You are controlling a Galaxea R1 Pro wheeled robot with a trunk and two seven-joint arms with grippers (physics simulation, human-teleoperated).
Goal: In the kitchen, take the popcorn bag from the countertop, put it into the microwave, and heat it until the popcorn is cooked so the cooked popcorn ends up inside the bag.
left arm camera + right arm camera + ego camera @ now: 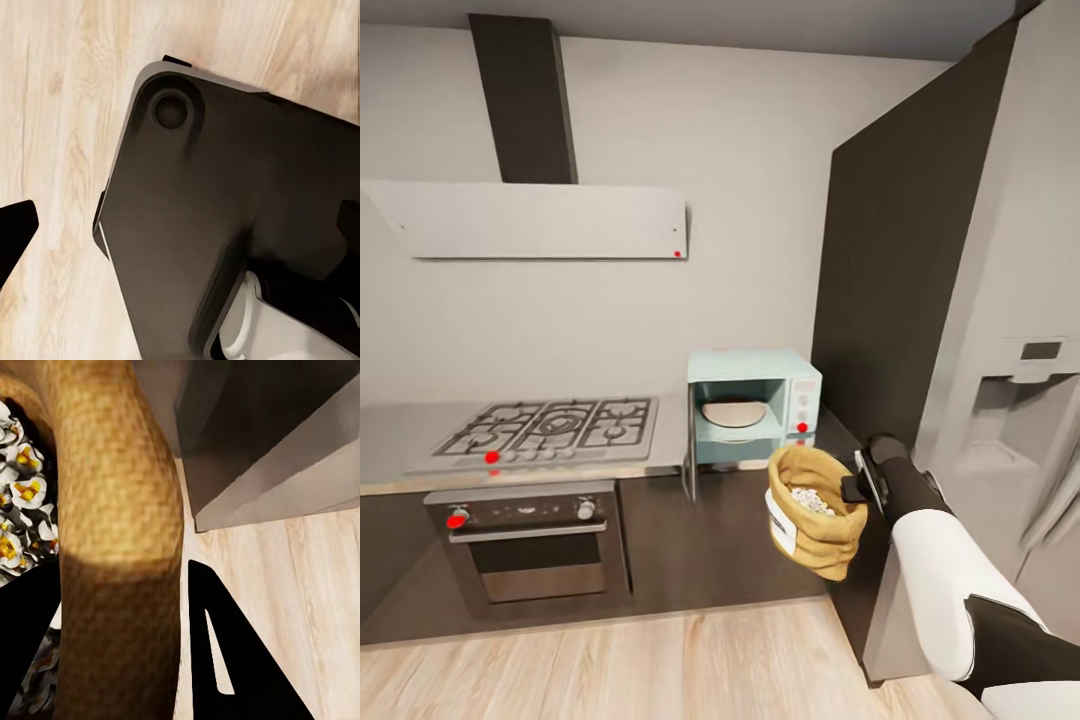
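My right gripper is shut on the rolled rim of the tan popcorn bag and holds it in the air, in front of the dark lower cabinets. White and yellow puffed popcorn fills the bag. In the right wrist view the popcorn bag's rim sits between the gripper's two black fingers, popcorn beside it. The mint-blue microwave stands on the countertop just behind, door swung open to its left, a round plate inside. My left gripper hangs open over my dark base.
A gas hob lies in the worktop left of the microwave, with a steel oven below and a range hood above. A tall dark cabinet and a grey fridge close off the right side. Wood floor lies in front.
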